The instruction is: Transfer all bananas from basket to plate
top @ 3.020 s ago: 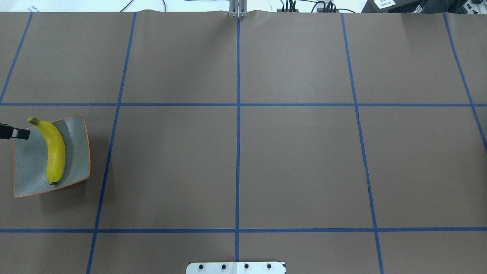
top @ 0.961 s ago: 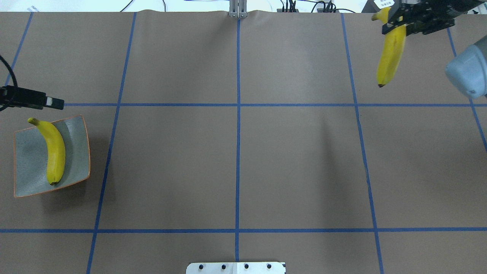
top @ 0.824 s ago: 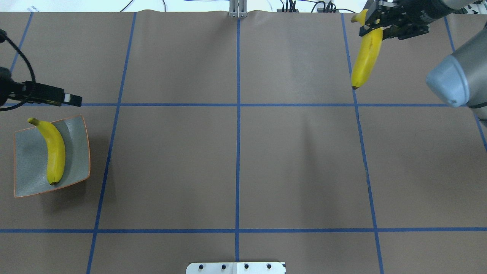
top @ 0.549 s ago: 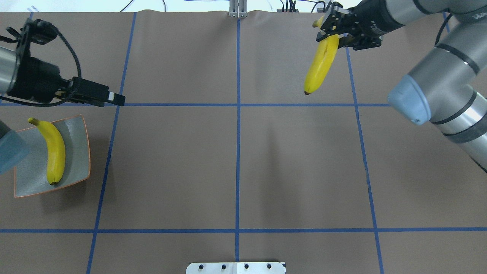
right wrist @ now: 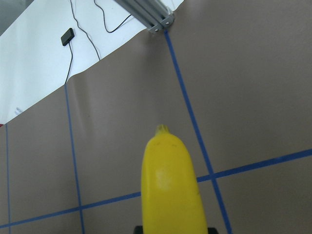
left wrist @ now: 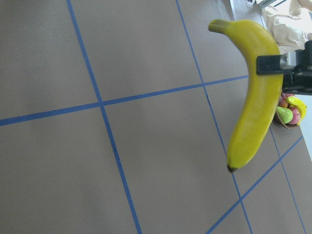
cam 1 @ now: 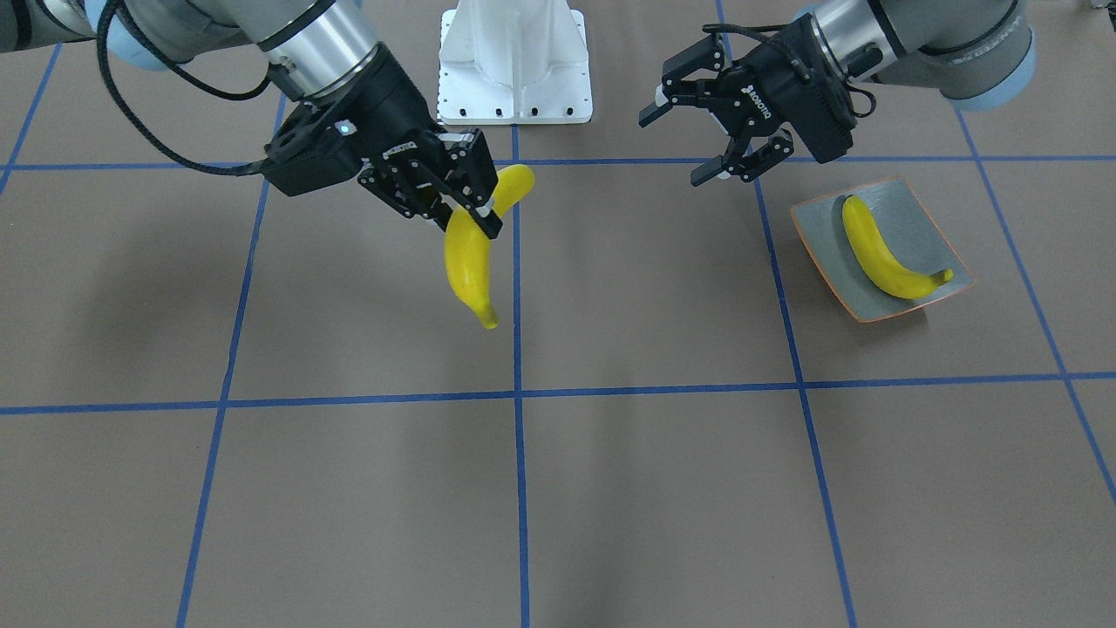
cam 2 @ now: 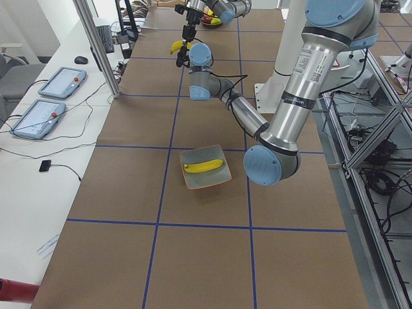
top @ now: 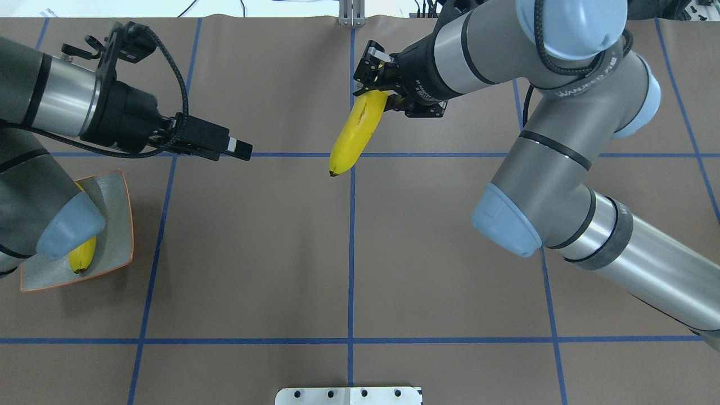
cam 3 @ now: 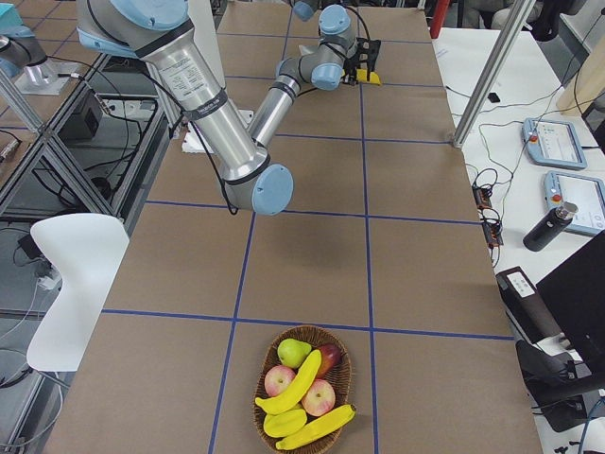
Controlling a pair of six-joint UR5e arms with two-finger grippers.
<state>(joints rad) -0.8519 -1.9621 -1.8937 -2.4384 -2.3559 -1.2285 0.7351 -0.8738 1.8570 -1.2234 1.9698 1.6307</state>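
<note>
My right gripper is shut on the upper end of a yellow banana, which hangs above the table's middle. My left gripper is open and holds nothing; it points at that banana from a short gap away. The left wrist view shows the held banana close ahead. The grey-green plate with an orange rim carries one banana. My left arm covers part of the plate from overhead. The basket at the table's right end holds more bananas.
Apples and a green pear share the basket. The white robot base stands at the table's near edge. Blue tape lines cross the brown table. Tablets and cables lie beyond the far edge.
My right arm has swung left from the far right corner to the table's middle with the banana. My left arm has moved right, away from the plate, toward that banana.
</note>
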